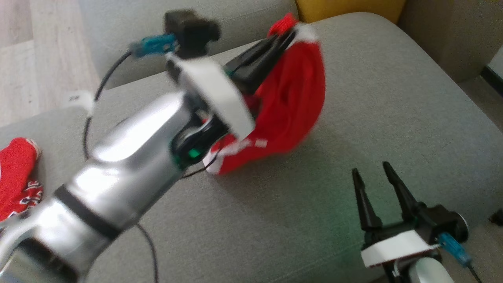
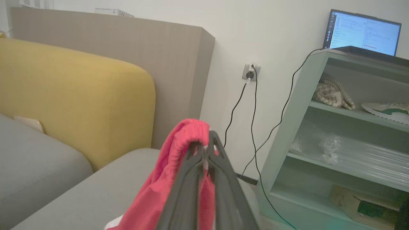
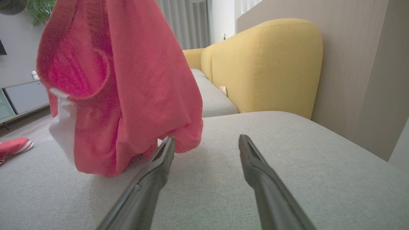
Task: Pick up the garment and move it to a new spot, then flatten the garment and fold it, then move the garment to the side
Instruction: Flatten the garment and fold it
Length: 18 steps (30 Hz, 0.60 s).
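Note:
The garment is red with white trim. It hangs lifted above the grey sofa cushion, pinched by its elastic edge. My left gripper is shut on that edge; in the left wrist view the left gripper has red cloth draped over its closed tips. In the right wrist view the garment dangles, its lower end just above the cushion. My right gripper stands open low at the right, apart from the cloth. The right gripper holds nothing.
A second red garment lies at the cushion's left edge. A yellow sofa arm and a grey-brown panel stand behind. A pale green shelf with a laptop is to the right. Wooden floor lies at far left.

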### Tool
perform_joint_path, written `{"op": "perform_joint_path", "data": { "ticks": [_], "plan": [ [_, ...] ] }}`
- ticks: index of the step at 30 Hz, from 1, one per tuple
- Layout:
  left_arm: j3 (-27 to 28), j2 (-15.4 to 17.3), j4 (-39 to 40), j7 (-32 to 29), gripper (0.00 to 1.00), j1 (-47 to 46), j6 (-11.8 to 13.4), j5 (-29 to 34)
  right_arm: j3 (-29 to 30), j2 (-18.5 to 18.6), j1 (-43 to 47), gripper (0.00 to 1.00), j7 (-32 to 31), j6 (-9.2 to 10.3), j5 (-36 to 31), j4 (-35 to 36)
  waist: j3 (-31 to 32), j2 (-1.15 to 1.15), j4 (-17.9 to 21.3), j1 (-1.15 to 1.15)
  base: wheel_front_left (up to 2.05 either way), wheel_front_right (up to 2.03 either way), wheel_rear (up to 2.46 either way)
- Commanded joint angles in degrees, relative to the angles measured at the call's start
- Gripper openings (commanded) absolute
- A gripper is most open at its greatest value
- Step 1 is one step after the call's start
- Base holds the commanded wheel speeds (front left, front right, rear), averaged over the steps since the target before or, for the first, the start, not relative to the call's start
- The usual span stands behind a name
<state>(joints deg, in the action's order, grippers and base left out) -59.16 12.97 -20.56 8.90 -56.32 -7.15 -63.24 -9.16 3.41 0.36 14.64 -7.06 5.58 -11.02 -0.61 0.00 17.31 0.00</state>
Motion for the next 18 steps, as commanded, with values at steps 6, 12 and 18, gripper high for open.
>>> {"op": "perform_joint_path", "data": {
  "ticks": [6, 12, 18],
  "plan": [
    [-1.9, 13.16, 4.53, -2.09, 0.0, 10.13, -0.11, -4.9, 0.47, 0.43, 0.79, 1.0, 0.36, -0.43, 0.08, 3.43, -0.48, 0.0, -4.81, 0.0, 0.0, 0.0, 0.0],
    [-2.65, 20.35, 7.64, 0.2, 0.0, 22.45, 2.5, -8.13, 0.54, 2.26, -0.02, 1.0, 0.36, -0.43, 2.18, 3.57, -3.2, 0.0, -9.87, 0.0, 0.0, 0.0, 0.0],
    [-3.78, 23.01, 7.87, 3.55, 0.0, 27.88, 5.03, -5.3, 1.19, 5.88, -6.1, 1.0, 0.36, -0.43, 4.45, 0.61, -5.4, 0.0, -14.21, 0.0, 0.0, 0.0, 0.0]
  ]
}}
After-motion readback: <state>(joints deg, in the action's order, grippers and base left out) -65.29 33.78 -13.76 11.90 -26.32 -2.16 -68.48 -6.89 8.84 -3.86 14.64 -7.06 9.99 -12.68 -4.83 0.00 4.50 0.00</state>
